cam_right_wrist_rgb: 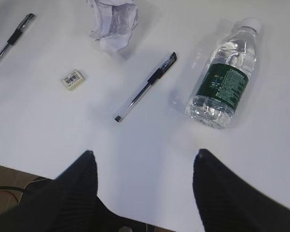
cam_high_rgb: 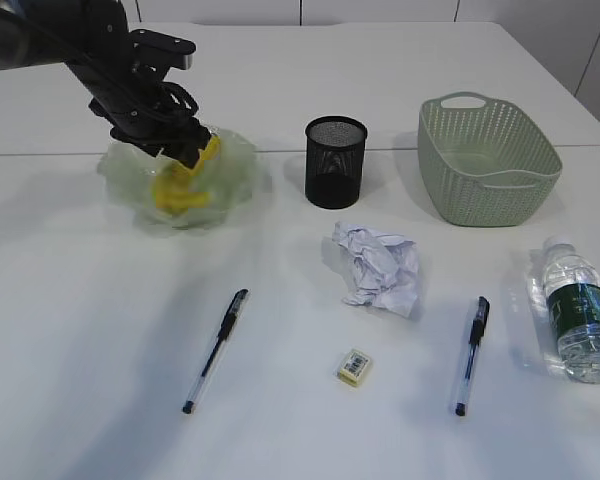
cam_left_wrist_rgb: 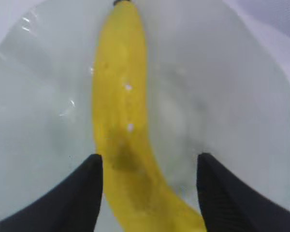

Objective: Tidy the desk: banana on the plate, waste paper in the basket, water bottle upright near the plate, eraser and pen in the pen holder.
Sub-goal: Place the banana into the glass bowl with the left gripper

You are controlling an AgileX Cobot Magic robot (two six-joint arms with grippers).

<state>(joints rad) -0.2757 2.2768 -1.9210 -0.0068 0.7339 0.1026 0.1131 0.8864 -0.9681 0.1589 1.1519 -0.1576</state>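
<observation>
The yellow banana (cam_high_rgb: 185, 190) lies in the pale green plate (cam_high_rgb: 235, 165) at the back left. My left gripper (cam_high_rgb: 185, 150) hovers just over it. In the left wrist view the banana (cam_left_wrist_rgb: 123, 121) runs between the spread fingers of the left gripper (cam_left_wrist_rgb: 149, 155), close to the left one and with its lower end reaching the right one. The crumpled waste paper (cam_high_rgb: 380, 268) sits mid-desk. The eraser (cam_high_rgb: 354, 367) and two pens (cam_high_rgb: 216, 348) (cam_high_rgb: 470, 353) lie near the front. On its side at the right lies the water bottle (cam_high_rgb: 577, 310). My right gripper (cam_right_wrist_rgb: 145, 152) stands open and empty above the desk's near edge.
The black mesh pen holder (cam_high_rgb: 335, 165) stands behind the paper, with the grey-green basket (cam_high_rgb: 450, 190) to its right. The right wrist view shows the bottle (cam_right_wrist_rgb: 224, 77), a pen (cam_right_wrist_rgb: 147, 86), the eraser (cam_right_wrist_rgb: 72, 79) and the paper (cam_right_wrist_rgb: 113, 21) ahead of the fingers.
</observation>
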